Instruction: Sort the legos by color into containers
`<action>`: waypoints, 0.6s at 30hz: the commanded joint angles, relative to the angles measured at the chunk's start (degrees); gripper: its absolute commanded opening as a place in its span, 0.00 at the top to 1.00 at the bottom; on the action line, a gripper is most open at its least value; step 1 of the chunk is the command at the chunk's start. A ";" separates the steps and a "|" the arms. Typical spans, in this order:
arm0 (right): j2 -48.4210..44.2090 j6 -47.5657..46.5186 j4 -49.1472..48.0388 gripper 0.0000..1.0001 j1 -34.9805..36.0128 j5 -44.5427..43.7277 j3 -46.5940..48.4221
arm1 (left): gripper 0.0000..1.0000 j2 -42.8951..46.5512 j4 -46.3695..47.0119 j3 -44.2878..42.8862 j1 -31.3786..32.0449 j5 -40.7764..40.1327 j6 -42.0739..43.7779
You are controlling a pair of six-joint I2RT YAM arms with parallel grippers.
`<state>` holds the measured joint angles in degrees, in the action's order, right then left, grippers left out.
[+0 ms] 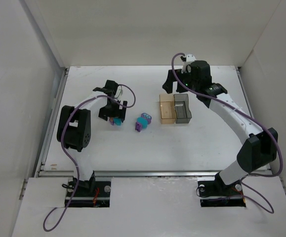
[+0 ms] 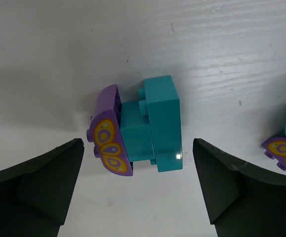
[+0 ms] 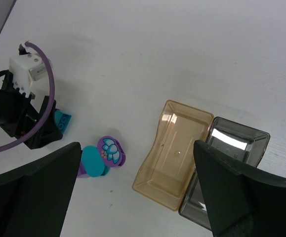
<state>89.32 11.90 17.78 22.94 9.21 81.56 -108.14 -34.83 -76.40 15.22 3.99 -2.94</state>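
Left gripper (image 1: 114, 116) is low over the worktop (image 1: 133, 153), roughly 9 o'clock from the worktop's middle in the top view. Jaws apart, clamped on nothing. In the left wrist view the jaws bracket the first lego clump (image 2: 143, 133), one at its 9 o'clock and one at its 3 o'clock. Bare worktop shows on both sides, so no contact. That clump is teal bricks (image 2: 157, 126) with a purple piece (image 2: 108, 143) touching them on the 9 o'clock side. The purple piece carries yellow oval prints. The clump lies on the worktop.

Second lego clump (image 1: 143, 122), teal plus purple, lies near the first at its 3 o'clock, apart from it. Its corner shows at the 3 o'clock edge of the left wrist view. From the right wrist it reads as a teal part with a purple flower-print face.

Amber bin (image 1: 167, 108) and grey bin (image 1: 182, 109) stand side by side, long walls touching, at 3 o'clock of the second clump. Grey is at amber's 3 o'clock. Every lego I can see lies on the worktop, outside the bins.

Right gripper (image 1: 176, 88) hangs above the worktop at about 12 o'clock of the bins, jaws wide apart, holding nothing. Its wrist view looks down on both bins, the grey one partly hidden behind one finger.
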 commanded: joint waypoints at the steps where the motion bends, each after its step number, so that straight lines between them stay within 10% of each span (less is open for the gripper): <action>1: -1.43 0.58 -1.35 0.00 0.26 -0.16 0.09 | 0.12 1.53 -1.12 0.90 -0.37 1.02 0.12; 14: -1.43 0.58 -0.82 0.00 0.26 0.37 0.09 | 0.69 -0.58 0.55 1.95 -0.37 0.41 2.23; 18: -1.43 0.58 -0.20 0.00 0.26 0.37 0.09 | 1.00 0.20 1.08 1.96 -0.37 0.93 4.07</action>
<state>89.30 12.03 17.82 22.94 9.23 81.54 -108.16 -34.06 -75.64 15.22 4.51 -1.06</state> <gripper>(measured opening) 0.999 0.606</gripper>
